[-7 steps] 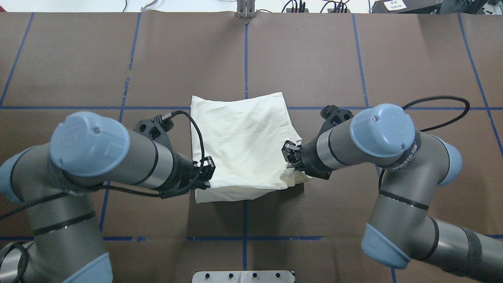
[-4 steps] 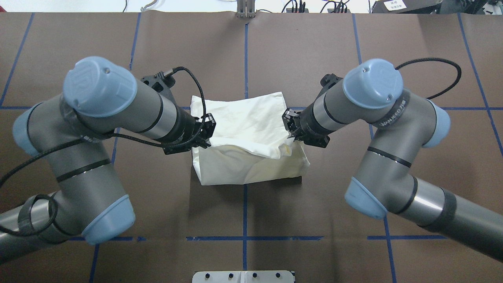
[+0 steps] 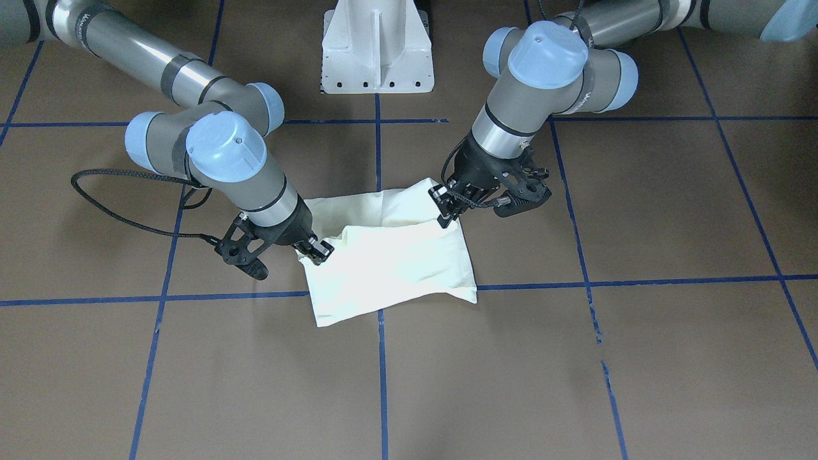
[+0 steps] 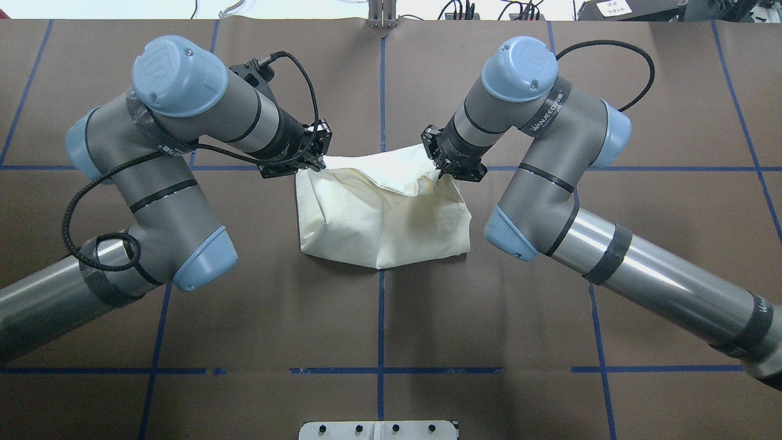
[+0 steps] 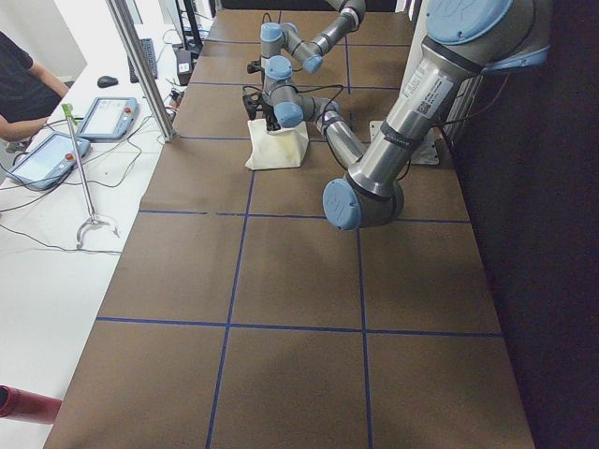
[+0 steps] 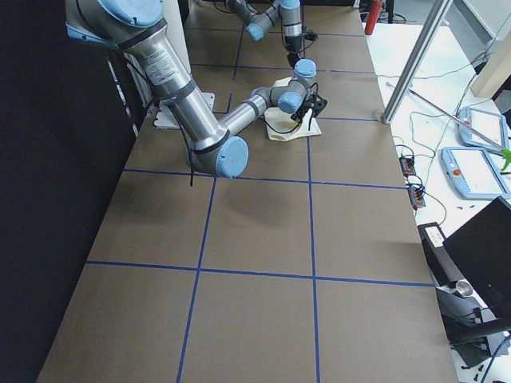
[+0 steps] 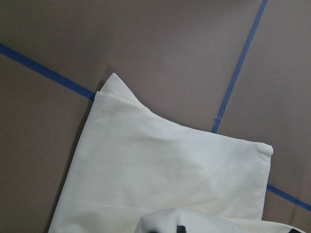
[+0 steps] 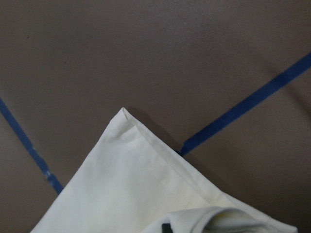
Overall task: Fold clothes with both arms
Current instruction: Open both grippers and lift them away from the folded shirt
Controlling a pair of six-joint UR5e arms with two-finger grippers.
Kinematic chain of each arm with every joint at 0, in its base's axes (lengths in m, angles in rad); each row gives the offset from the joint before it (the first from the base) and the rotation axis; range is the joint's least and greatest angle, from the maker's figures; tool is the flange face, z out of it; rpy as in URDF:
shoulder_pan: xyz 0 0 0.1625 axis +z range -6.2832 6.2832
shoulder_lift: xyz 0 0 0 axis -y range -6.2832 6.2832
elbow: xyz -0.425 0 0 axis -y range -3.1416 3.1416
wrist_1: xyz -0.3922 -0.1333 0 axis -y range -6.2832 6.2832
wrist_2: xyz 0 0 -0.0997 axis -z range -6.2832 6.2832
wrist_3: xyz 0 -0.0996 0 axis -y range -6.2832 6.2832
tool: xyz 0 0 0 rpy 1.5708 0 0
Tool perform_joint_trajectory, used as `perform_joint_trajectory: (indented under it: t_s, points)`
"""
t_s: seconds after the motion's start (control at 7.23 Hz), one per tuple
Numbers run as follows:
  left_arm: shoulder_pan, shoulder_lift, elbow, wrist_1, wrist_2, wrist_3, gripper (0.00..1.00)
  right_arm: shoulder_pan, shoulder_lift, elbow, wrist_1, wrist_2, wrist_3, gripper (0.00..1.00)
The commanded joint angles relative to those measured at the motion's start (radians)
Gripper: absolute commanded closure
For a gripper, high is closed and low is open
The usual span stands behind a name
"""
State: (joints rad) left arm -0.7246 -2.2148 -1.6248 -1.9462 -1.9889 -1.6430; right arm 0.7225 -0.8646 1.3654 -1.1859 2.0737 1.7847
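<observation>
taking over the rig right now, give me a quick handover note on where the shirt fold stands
Grippers: the left gripper is shut on the shirt, holding one corner of its lifted edge. The right gripper is shut on the other corner.
Shirt: a compact cream rectangle mid-table, plain side showing, print not in view.
Done: the top layer is doubled over toward the far edge and sags raised between the grippers.
Left: probably lay that edge flat on the far edge, open both grippers and retract.
</observation>
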Motion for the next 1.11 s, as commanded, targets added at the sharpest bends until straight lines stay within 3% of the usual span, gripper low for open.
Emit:
perform_joint_trajectory:
  t_s: [0.0,0.14,0.28,0.42,0.55,0.69,0.97]
  points:
    - [-0.016,-0.002,0.095,-0.101,0.002,0.020,1.00,0.012,0.007,-0.046,0.049,0.002,0.002,1.00]
    - [-0.016,-0.014,0.105,-0.102,0.004,0.019,1.00,0.012,0.018,-0.046,0.049,0.003,0.004,1.00]
    - [-0.016,-0.028,0.118,-0.102,0.004,0.018,1.00,0.012,0.022,-0.046,0.051,0.002,0.001,0.70]
    - [-0.016,-0.042,0.137,-0.102,0.005,0.018,1.00,0.012,0.027,-0.046,0.051,-0.001,0.001,0.18]
    - [-0.016,-0.043,0.144,-0.102,0.012,0.022,0.48,0.020,0.024,-0.046,0.049,-0.001,0.002,0.00]
    - [-0.018,-0.060,0.190,-0.102,0.057,0.082,0.01,0.047,0.024,-0.045,0.049,0.025,-0.005,0.00]
    - [-0.049,-0.060,0.244,-0.103,0.062,0.162,0.00,0.109,0.016,-0.032,0.049,0.144,-0.024,0.00]
